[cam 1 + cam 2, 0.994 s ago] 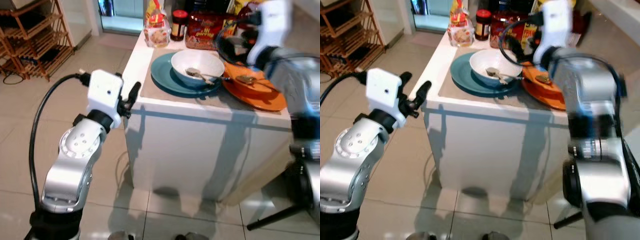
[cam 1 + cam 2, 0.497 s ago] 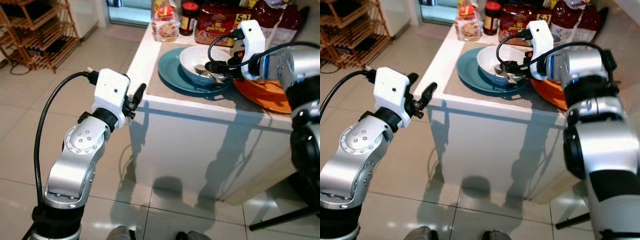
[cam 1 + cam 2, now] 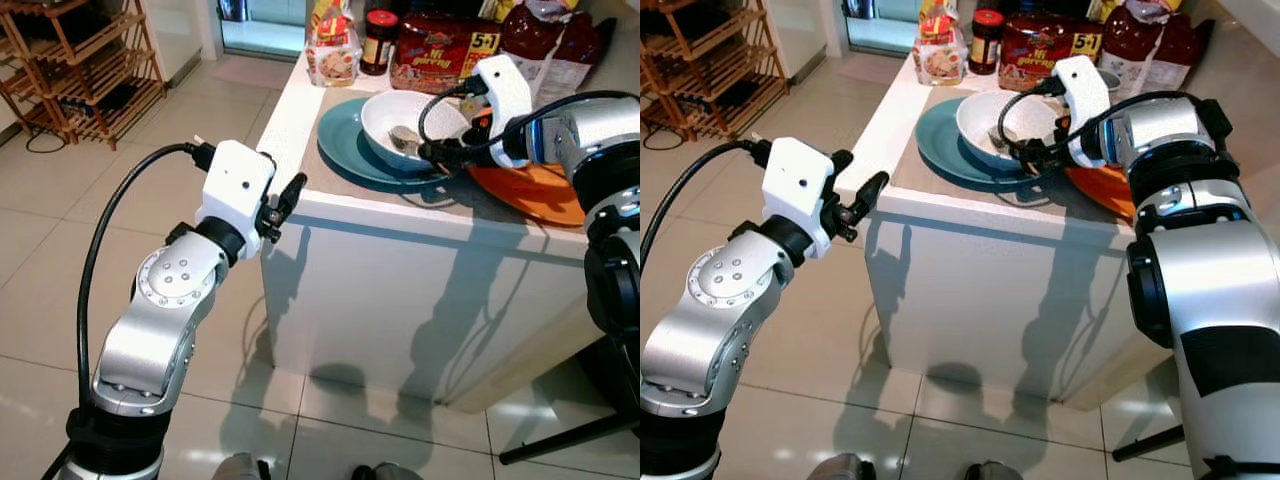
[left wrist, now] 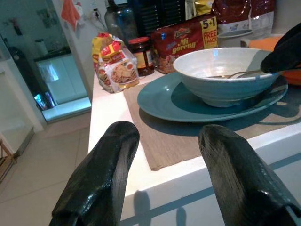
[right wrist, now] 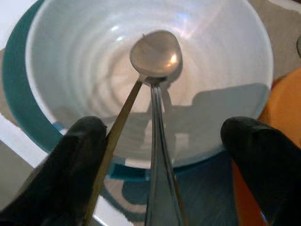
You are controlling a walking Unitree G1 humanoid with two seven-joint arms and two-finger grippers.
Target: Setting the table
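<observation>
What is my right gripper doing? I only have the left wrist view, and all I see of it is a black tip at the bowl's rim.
Observer: The right gripper is open, its fingers either side of two utensil handles leaning out of the white bowl.
Operator: Is it touching them?
Observer: I cannot tell; the left finger sits close beside one handle.
Operator: What lies past the bowl?
Observer: An orange plate beside the teal plate, under the right arm.
</observation>
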